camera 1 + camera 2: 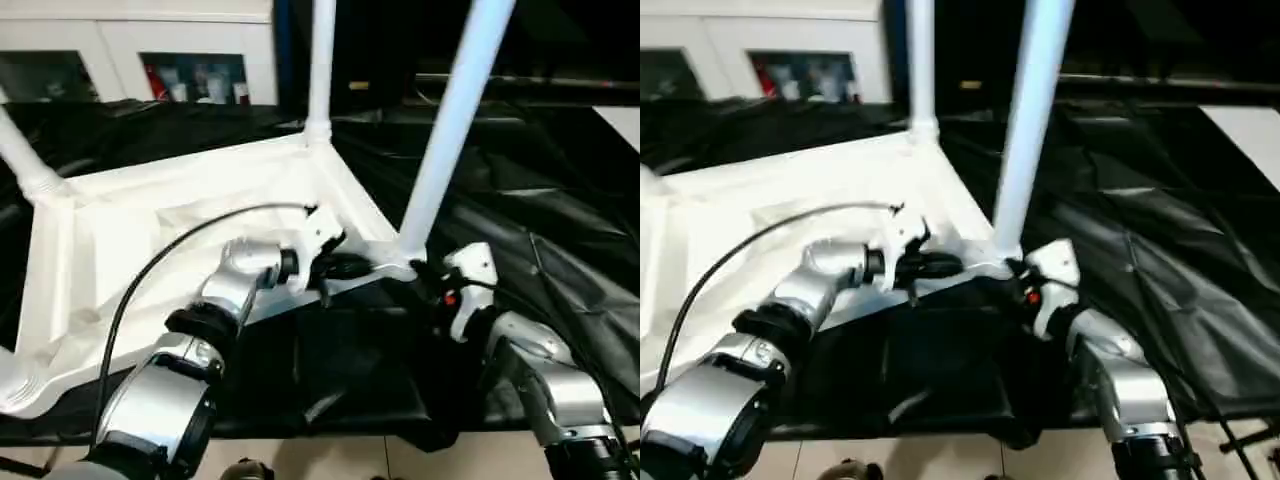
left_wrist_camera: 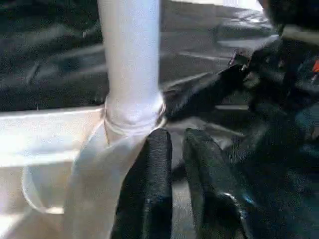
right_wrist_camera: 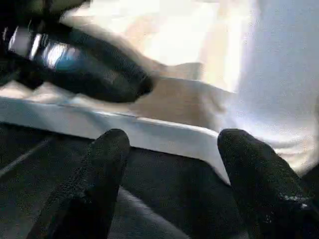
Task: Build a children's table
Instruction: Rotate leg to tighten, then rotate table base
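Children's table [image 1: 150,230] lies upside down; press the near-corner leg [image 1: 445,140] straight into its socket. Left pincer [image 2: 172,164] nearly closed, empty; right pincer [image 3: 174,164] spread, empty.

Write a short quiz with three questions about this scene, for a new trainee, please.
1. True or false: the table top lies with its underside up.
2. Which gripper has its fingers spread apart: the left gripper or the right gripper?
3. What does the near leg stand in?

Key
1. True; legs rise from its corners.
2. The right one; the left one's fingers are almost together.
3. A corner socket of the top, beside both grippers.
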